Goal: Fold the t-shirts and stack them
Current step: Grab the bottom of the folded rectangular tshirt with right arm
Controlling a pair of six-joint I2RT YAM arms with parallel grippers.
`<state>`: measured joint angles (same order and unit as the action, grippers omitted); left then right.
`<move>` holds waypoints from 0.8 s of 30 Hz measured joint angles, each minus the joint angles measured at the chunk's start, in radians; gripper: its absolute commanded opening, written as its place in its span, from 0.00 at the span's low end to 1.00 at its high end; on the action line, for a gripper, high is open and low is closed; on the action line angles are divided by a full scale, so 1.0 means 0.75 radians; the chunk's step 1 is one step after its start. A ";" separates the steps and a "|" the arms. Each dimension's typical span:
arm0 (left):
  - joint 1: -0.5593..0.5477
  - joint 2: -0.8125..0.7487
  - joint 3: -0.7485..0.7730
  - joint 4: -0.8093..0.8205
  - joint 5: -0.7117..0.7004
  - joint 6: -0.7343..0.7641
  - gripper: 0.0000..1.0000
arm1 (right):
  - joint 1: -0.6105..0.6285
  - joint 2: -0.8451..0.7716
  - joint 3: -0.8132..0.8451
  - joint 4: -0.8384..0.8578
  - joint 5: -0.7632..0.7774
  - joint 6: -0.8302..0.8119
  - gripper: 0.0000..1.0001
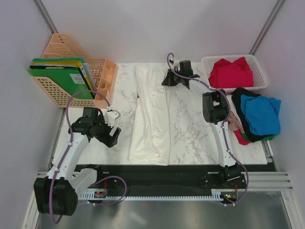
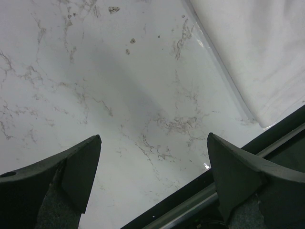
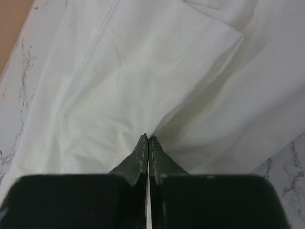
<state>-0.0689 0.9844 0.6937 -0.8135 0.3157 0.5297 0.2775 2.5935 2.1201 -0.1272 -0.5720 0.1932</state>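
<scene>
A large white t-shirt point(image 1: 150, 119) lies as a long narrow strip down the middle of the marble table point(image 1: 190, 129). My right gripper point(image 1: 167, 80) is at the strip's far right edge. In the right wrist view it point(image 3: 148, 137) is shut, with a pinch of the white t-shirt point(image 3: 143, 71) between its tips. Left of the shirt, near the front edge, my left gripper point(image 1: 116, 126) hangs open over bare marble. Its jaws point(image 2: 153, 137) are wide apart with nothing between them, and the t-shirt's corner point(image 2: 257, 57) shows at upper right. A red t-shirt point(image 1: 231, 71) lies in the basket. Blue point(image 1: 259, 112) and black point(image 1: 240, 95) t-shirts are piled at the right.
A white mesh basket point(image 1: 255, 59) stands at the back right. An orange file rack point(image 1: 71, 52) with green folders point(image 1: 57, 76) stands at the back left. The table's front edge and a black rail point(image 2: 190, 200) run just below my left gripper.
</scene>
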 measured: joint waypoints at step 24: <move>0.000 0.006 -0.001 0.000 0.010 0.000 0.99 | -0.033 -0.256 -0.138 0.001 -0.016 -0.065 0.00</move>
<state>-0.0689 0.9886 0.6933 -0.8135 0.3229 0.5297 0.2531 2.4012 2.0163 -0.1268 -0.5838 0.1448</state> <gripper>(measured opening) 0.993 0.010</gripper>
